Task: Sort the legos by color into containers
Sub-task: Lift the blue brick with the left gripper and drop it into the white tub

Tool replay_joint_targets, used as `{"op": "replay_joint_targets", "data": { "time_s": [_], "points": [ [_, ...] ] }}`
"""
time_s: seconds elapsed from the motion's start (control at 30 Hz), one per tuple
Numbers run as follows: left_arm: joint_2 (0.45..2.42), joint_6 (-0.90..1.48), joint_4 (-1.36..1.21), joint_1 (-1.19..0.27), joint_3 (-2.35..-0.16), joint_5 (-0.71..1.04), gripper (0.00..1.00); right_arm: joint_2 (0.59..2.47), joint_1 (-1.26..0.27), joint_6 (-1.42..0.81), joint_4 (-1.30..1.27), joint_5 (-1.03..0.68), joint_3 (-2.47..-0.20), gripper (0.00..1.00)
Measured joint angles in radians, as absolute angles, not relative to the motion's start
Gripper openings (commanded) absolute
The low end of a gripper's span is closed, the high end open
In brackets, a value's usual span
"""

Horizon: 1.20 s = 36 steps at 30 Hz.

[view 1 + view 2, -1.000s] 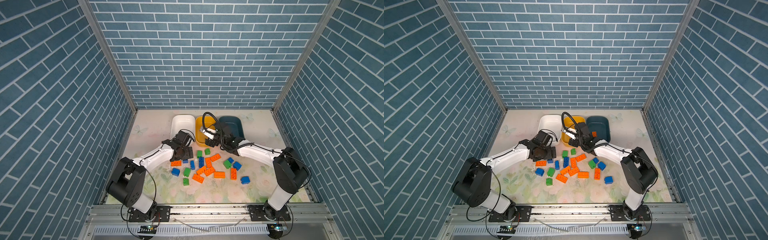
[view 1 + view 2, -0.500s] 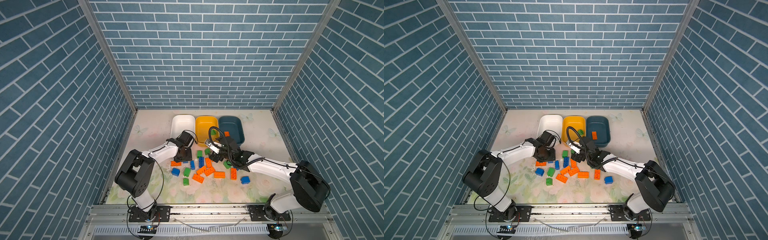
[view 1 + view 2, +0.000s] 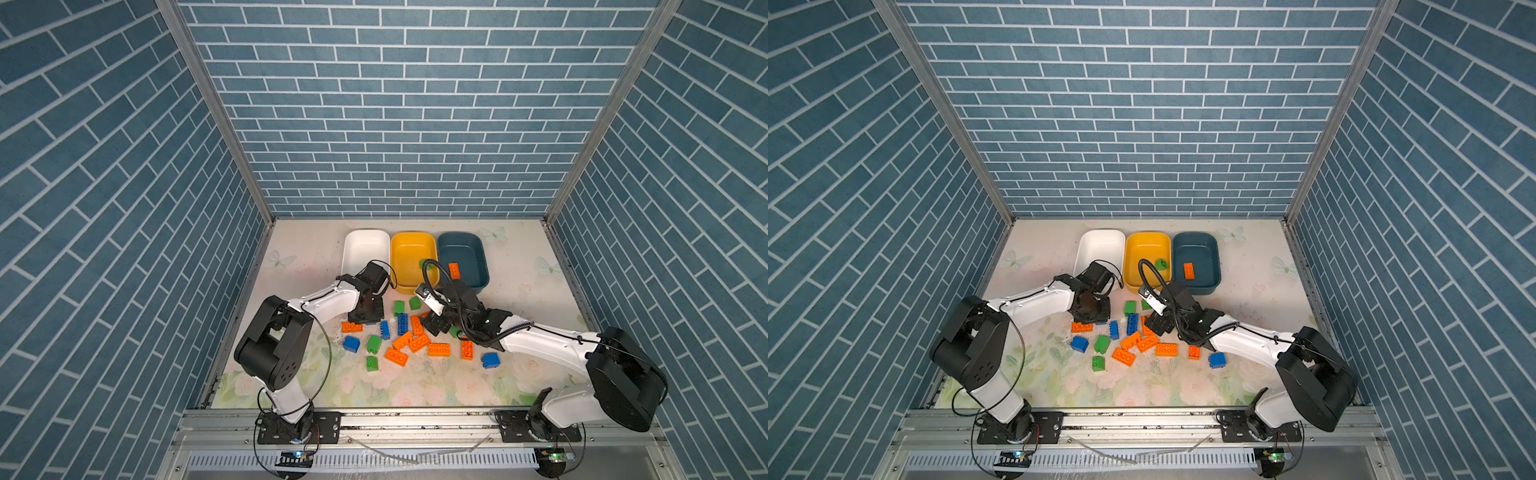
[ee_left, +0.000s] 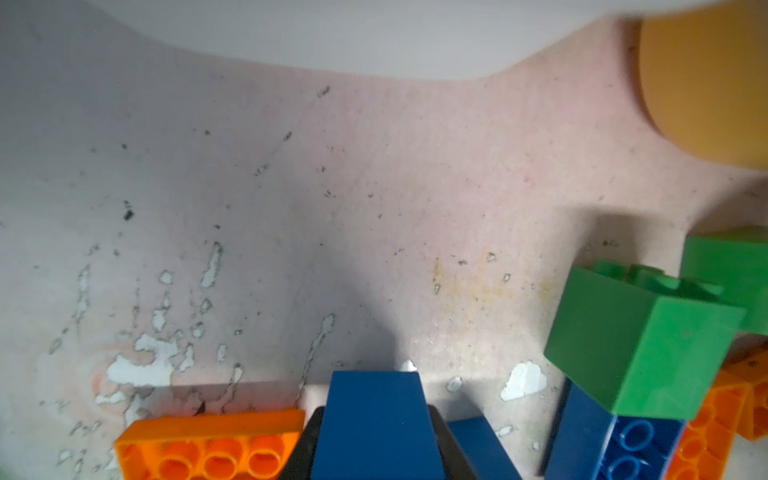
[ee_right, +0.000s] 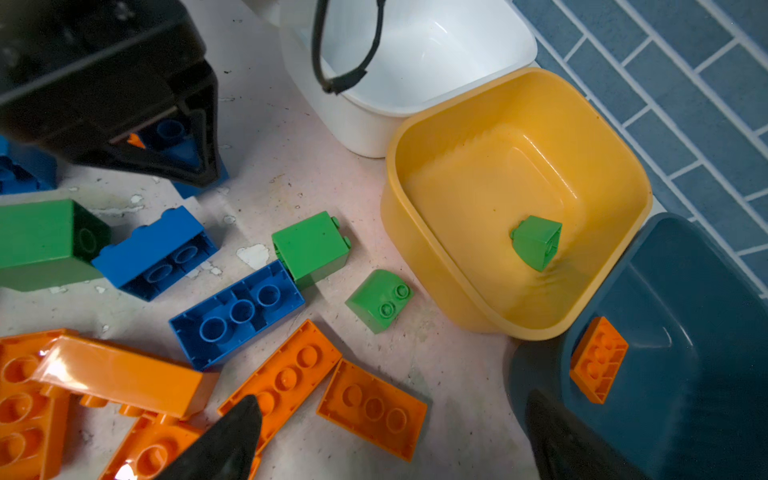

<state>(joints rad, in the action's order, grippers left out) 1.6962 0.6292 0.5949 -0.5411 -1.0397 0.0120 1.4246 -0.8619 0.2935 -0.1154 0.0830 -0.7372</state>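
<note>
Now: blue brick gripped, white tub unfilled

Your left gripper (image 3: 365, 316) is clamped on a blue brick (image 4: 374, 415) at the pile's edge, just beside the white tub (image 3: 365, 249). Your right gripper (image 3: 434, 326) hangs over the orange cluster with its jaws spread wide, holding nothing. All three tubs sit side by side at the far end of the mat (image 3: 415, 386), likely so either arm can reach them. One green brick (image 5: 536, 243) lies in the yellow tub (image 3: 411, 249), one orange brick (image 5: 598, 359) in the teal tub (image 3: 461, 249), and none in the white, so blue probably belongs there. Among the loose legos (image 3: 407, 340) you have at least seven orange, four blue and five green; the arms may hide more.
</note>
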Motion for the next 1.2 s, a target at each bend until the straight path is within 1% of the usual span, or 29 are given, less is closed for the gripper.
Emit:
{"op": "replay_joint_targets", "data": {
  "time_s": [0.27, 0.37, 0.57, 0.73, 0.97, 1.1, 1.2],
  "points": [
    [1.607, 0.636, 0.676, -0.542, -1.067, -0.057, 0.27, 1.425, -0.867, 0.395, -0.112, 0.049, -0.738, 0.99],
    [1.584, 0.63, 0.714, -0.541, -1.136, -0.089, 0.28, 1.425, -0.868, 0.41, -0.114, 0.044, -0.738, 0.99],
    [1.602, 0.59, 0.751, -0.535, -1.314, -0.143, 0.28, 1.427, -0.868, 0.427, -0.139, 0.041, -0.738, 0.99],
    [1.678, 0.554, 0.734, -0.502, -1.443, -0.162, 0.29, 1.441, -0.868, 0.427, -0.168, 0.043, -0.738, 0.99],
    [1.834, 0.512, 0.712, -0.421, -1.608, -0.165, 0.29, 1.449, -0.868, 0.418, -0.191, 0.057, -0.738, 0.99],
    [1.911, 0.497, 0.709, -0.383, -1.681, -0.16, 0.3, 1.449, -0.869, 0.37, -0.202, 0.089, -0.738, 0.99],
    [1.975, 0.488, 0.714, -0.365, -1.74, -0.152, 0.32, 1.449, -0.869, 0.306, -0.2, 0.136, -0.739, 0.99]
  ]
}}
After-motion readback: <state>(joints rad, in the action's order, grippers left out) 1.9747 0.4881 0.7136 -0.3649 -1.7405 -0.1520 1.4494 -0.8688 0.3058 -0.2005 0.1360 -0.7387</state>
